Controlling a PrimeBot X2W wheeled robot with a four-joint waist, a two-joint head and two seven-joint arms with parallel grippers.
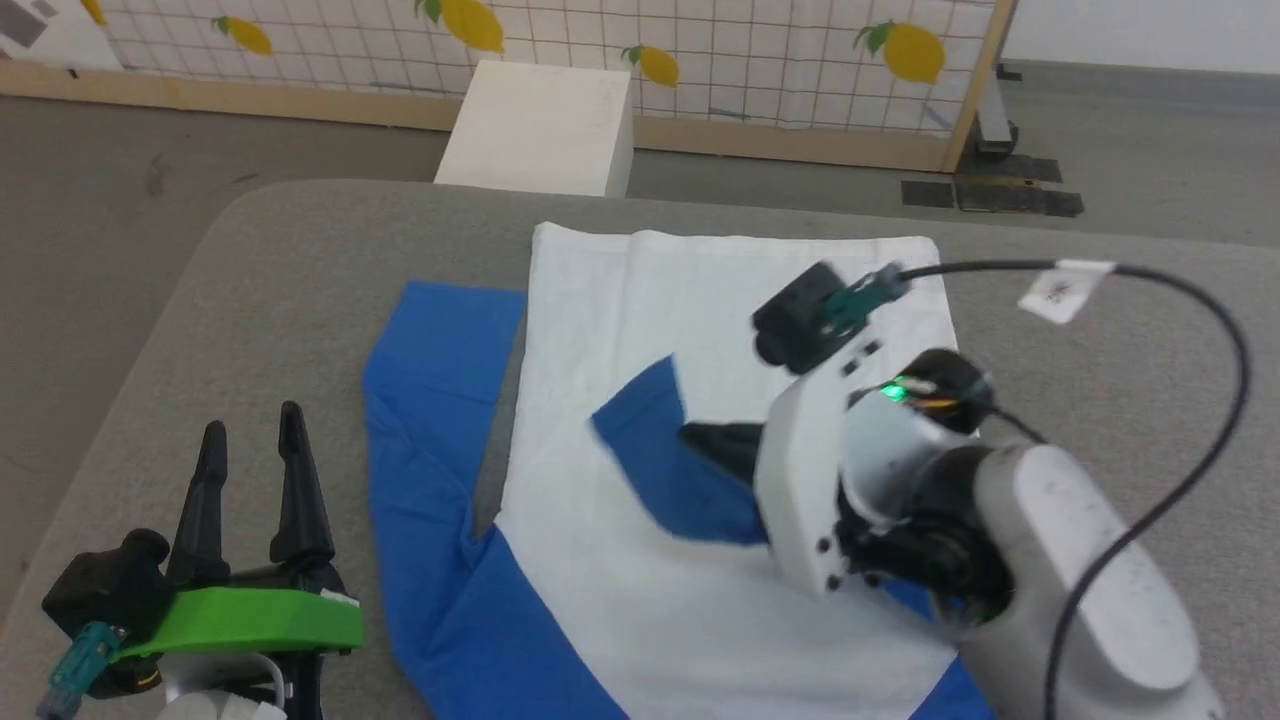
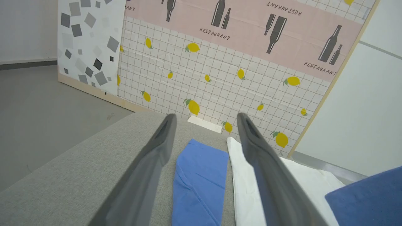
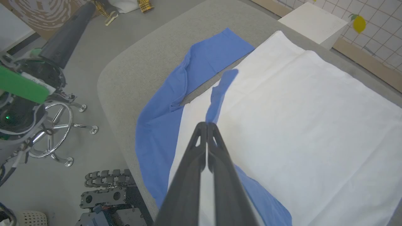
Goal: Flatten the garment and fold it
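The garment (image 1: 640, 310) lies spread on the grey table (image 1: 280, 260), white body in the middle, one blue sleeve (image 1: 430, 400) stretched out along its left side. My right gripper (image 1: 692, 436) hovers over the white body, shut on the other blue sleeve (image 1: 660, 470), which is lifted and folded in over the white. In the right wrist view the shut fingertips (image 3: 207, 124) pinch a narrow blue strip (image 3: 221, 91) above the garment (image 3: 301, 113). My left gripper (image 1: 250, 425) stands open and empty at the table's near left, apart from the cloth. Between its fingers (image 2: 157, 150) the flat blue sleeve (image 2: 198, 175) shows.
A rigid white box (image 1: 540, 125) stands on the floor beyond the table's far edge, in front of a lemon-patterned partition (image 1: 760, 50). A chrome chair base (image 3: 59, 125) and dark equipment (image 3: 106, 194) sit on the floor beside the table. A black cable (image 1: 1180, 300) arcs over my right arm.
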